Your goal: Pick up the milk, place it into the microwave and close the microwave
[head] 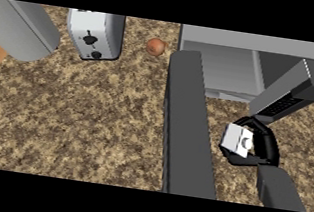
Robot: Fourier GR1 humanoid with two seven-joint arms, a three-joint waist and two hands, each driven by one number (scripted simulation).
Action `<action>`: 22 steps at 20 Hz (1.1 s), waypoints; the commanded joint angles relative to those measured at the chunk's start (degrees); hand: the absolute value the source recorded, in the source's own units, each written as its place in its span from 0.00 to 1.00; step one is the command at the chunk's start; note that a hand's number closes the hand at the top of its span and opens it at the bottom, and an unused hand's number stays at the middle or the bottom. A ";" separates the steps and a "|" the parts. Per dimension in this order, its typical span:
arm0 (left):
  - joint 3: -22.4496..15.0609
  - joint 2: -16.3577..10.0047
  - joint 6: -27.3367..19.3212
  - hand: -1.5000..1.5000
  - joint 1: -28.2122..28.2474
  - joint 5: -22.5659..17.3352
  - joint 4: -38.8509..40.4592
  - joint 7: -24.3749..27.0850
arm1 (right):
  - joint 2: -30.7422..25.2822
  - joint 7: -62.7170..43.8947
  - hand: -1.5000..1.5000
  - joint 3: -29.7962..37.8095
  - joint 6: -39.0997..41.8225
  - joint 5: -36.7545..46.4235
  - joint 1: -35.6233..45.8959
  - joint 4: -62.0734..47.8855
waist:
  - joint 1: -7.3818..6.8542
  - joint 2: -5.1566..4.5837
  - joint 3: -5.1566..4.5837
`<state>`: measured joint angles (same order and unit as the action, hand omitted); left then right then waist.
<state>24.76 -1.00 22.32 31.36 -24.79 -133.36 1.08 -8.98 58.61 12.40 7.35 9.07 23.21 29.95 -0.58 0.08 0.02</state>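
The right hand [268, 146] is curled round the milk [237, 138], clamped on it from the side, likely so the carton travels upright. It sits over the worktop [76, 117], near the microwave [258, 42] and just right of its door [186, 132]; whether it is lifted I cannot tell. The door stands swung out toward the robot, leaving the cavity open. Coming in on the door's right seems to give this 1 hand a straight path inside. The left hand is out of view.
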 commanded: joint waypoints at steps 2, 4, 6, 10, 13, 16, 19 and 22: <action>3.67 -1.25 0.26 0.00 -1.28 -2.94 1.33 -0.65 | 2.47 -3.23 1.00 -3.07 -0.45 0.15 -0.56 9.75 | 0.55 0.16 -0.07; 1.74 -0.12 -0.64 0.00 -2.07 -0.80 -0.94 -3.26 | 2.87 -7.17 1.00 -3.34 -0.41 -0.68 0.31 12.82 | 0.50 0.07 -0.04; 3.29 0.57 1.69 0.00 -0.81 -2.04 0.79 -1.28 | 4.60 -10.38 1.00 -4.45 -2.31 -1.11 -3.90 19.23 | 0.54 0.12 -0.05; 6.24 0.86 6.18 0.00 2.62 -4.15 1.97 1.81 | 5.11 -16.02 1.00 -5.33 -4.55 -0.27 0.07 21.48 | 0.01 0.09 -0.05; 5.14 -0.14 3.06 0.00 -0.53 -3.94 1.60 -1.61 | 3.87 -20.58 1.00 -4.37 -6.74 0.35 6.91 19.72 | -0.01 -0.06 -0.02; 2.65 0.98 1.12 0.00 -0.77 -1.50 0.03 -0.51 | 4.67 -21.64 1.00 -3.88 -10.63 1.81 12.19 14.61 | -0.28 -0.19 -0.01; 3.54 0.99 4.44 0.00 2.49 -2.70 2.84 3.30 | 5.54 -26.94 1.00 -5.82 -17.46 6.74 17.69 12.71 | -1.13 -0.16 -0.05; 4.27 0.97 5.24 0.00 1.53 -0.90 2.82 2.74 | 3.77 -23.12 1.00 -4.35 -19.31 8.37 21.81 3.38 | -1.62 -0.48 0.00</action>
<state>28.22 -0.37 25.23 31.08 -26.23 -131.30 1.47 -4.86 35.96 7.23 -7.51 15.16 39.05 40.70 -1.12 -0.14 0.01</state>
